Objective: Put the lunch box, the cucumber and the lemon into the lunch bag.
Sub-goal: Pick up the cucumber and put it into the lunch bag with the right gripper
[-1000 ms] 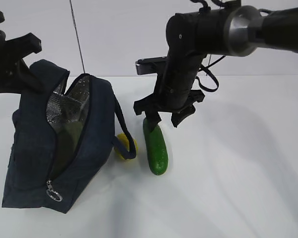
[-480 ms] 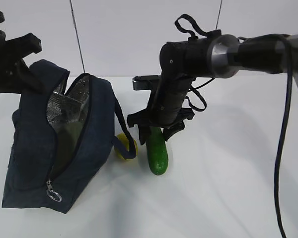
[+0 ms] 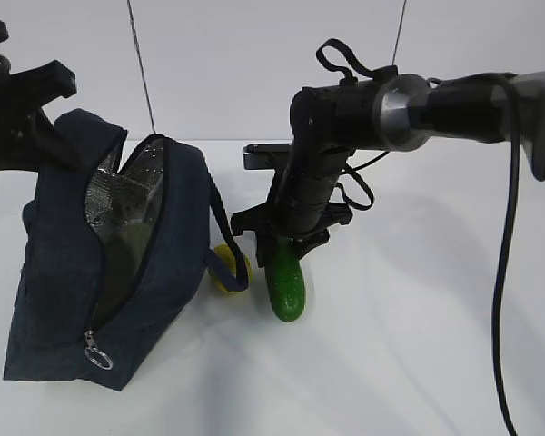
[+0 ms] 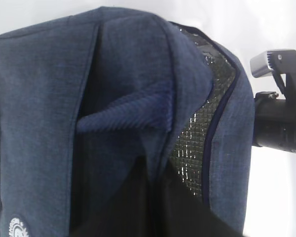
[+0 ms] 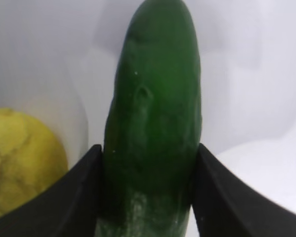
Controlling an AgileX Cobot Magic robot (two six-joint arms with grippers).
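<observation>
I have the right fingers (image 5: 84, 192) set on both flanks of the cucumber (image 3: 286, 282), pinching its far end as it lies on the desk (image 3: 418, 345) running away from me beside the lemon (image 3: 225, 269), arm reaching steeply down; left fingers pressed together on the bag (image 3: 64, 272).

No legible text or labels
</observation>
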